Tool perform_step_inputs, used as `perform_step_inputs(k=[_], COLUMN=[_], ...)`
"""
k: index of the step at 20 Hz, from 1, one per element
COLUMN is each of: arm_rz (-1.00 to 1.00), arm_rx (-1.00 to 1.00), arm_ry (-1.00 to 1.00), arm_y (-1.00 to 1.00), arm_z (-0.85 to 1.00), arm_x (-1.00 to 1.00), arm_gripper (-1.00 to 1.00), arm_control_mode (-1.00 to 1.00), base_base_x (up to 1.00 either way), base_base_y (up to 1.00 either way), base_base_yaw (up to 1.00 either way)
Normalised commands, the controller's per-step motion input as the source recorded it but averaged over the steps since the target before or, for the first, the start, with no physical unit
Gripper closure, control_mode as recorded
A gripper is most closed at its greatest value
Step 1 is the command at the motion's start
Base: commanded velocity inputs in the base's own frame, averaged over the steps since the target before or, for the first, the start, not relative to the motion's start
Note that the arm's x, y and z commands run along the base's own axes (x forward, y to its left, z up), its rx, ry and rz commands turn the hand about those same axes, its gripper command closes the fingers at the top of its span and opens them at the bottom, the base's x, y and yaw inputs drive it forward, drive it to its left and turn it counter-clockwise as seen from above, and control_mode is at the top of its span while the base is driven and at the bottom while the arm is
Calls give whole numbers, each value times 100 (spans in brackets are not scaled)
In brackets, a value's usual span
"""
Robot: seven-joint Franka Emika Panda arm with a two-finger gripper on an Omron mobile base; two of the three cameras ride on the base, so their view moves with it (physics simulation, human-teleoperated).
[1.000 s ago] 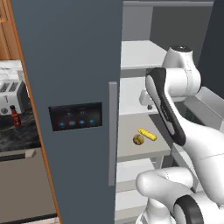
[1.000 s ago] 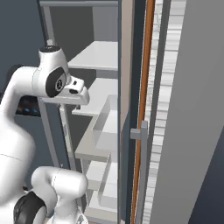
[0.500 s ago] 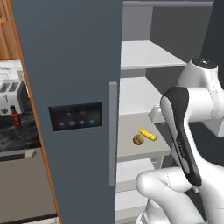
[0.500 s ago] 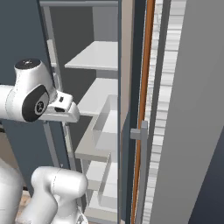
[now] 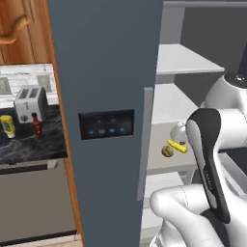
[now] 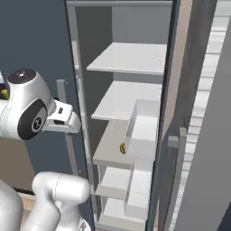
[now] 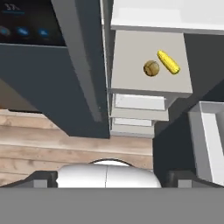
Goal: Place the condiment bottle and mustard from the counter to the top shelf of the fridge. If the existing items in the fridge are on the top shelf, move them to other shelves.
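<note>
My gripper (image 7: 107,175) has its jaws spread wide, nothing between them. On the counter (image 5: 34,144), the mustard (image 5: 7,126) and the condiment bottle (image 5: 36,124) stand upright near the middle of its depth, in front of the toaster (image 5: 30,102). In the fridge (image 5: 108,96), the existing items (image 7: 161,64) lie near a shelf's front edge, the yellow one's long axis slanting across it.

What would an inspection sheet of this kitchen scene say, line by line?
Surface: black counter left of the fridge, whose door is open.
Job's things: mustard and condiment bottle stand upright on the counter; top shelf bare.
Existing items: yellow food item and brown ball lie side by side on a lower shelf.
Clutter: toaster behind the bottles.
End effector: open, holding nothing.
Cables: nothing seen.
Surroundings: wooden cabinet above, wooden floor below.
</note>
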Motion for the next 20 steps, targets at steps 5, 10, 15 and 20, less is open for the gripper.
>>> perform_step_inputs(k=[5,10,15,20], arm_rz=[0,0,0,0], arm_rx=[0,0,0,0], arm_ry=[0,0,0,0], arm_y=[0,0,0,0], arm_z=[0,0,0,0], arm_x=[0,0,0,0], arm_gripper=[-100,-100,-100,-100], arm_control_mode=[100,100,100,100], base_base_x=[22,47,54,44], base_base_y=[100,100,100,100], base_base_yaw=[7,3,2,2])
